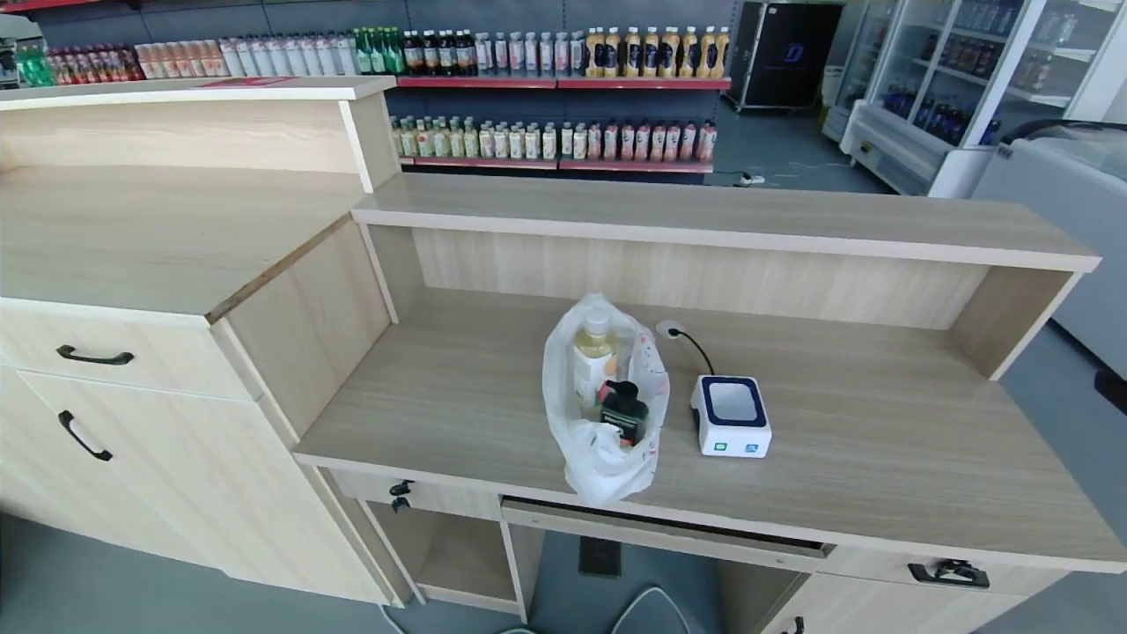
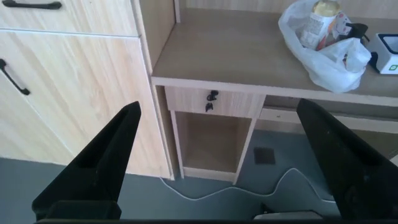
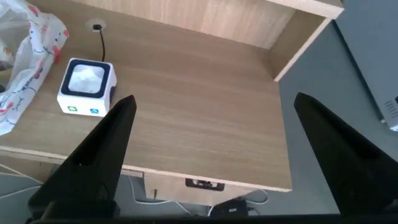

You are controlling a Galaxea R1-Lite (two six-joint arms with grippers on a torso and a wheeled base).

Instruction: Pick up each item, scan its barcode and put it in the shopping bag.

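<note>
Pale wood worktop [image 1: 880,423], walled at the back and at the right end, carrying everything of the task.

Left claw [image 2: 217,165] spread wide and holding nothing, held high in front of the worktop's left front edge, facing the open cubby [image 2: 211,143] below. Right claw [image 3: 214,162] likewise spread and holding nothing, above the right stretch of the worktop near its front edge. Both well apart from the goods; judged on the move rather than mid-grasp.

Shopping bag [image 1: 607,458], thin white plastic, standing near the front edge about mid-worktop, mouth gaping upward. Probably kept upright by what stands inside, and left open for dropping goods in from above. Red printed pattern on its side, too small to read.

Scanner [image 1: 731,416], a white box with a dark-rimmed window facing up, just beside the bag on its right, seemingly not touching. Likely set that close to keep the path from scan to bag short. Two small square marks on the front face, one green, one blue; not legible.

Tall bottle [image 1: 595,352] of pale yellow liquid, upright at the back of the bag, cap poking out; label print unreadable. Black pump bottle [image 1: 623,412] in front of it, also in the bag, pale label illegible.

Thin black cable [image 1: 696,348] from the scanner's rear to a hole in the worktop.

Task judged near its end.
</note>
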